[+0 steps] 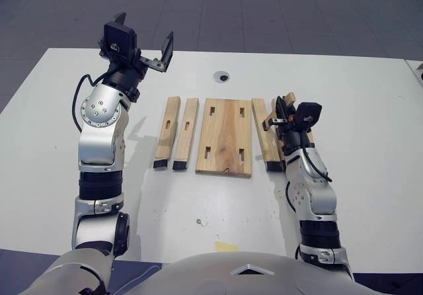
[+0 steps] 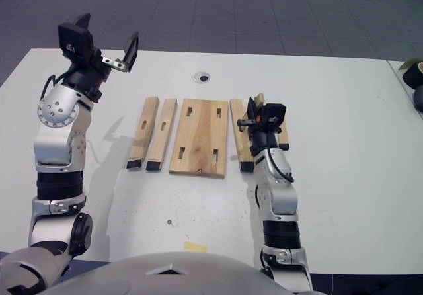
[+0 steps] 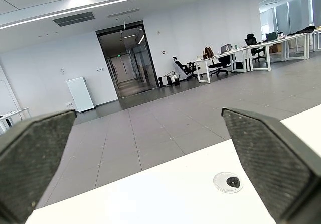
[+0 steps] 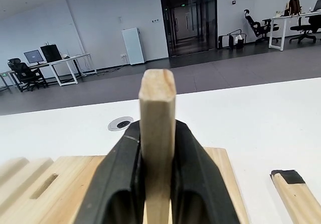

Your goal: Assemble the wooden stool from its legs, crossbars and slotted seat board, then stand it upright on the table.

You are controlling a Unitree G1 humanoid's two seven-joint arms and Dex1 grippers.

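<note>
The slotted seat board (image 1: 225,136) lies flat mid-table. Two wooden legs (image 1: 167,131) (image 1: 186,133) with black tips lie side by side on its left. Another leg (image 1: 264,135) lies along its right edge. My right gripper (image 1: 281,118) sits low over the pieces right of the board, shut on a wooden bar (image 4: 157,113) whose end sticks out past the fingers (image 4: 120,184). A further black-tipped leg (image 4: 296,196) lies beside it. My left gripper (image 1: 142,47) is raised above the table's far left, open and holding nothing, its pads (image 3: 271,158) wide apart.
A round cable hole (image 1: 222,77) sits in the white table (image 1: 370,110) behind the board. A yellow scrap of tape (image 1: 225,246) lies near the front edge. Bare table stretches to the left of the legs and at the far right.
</note>
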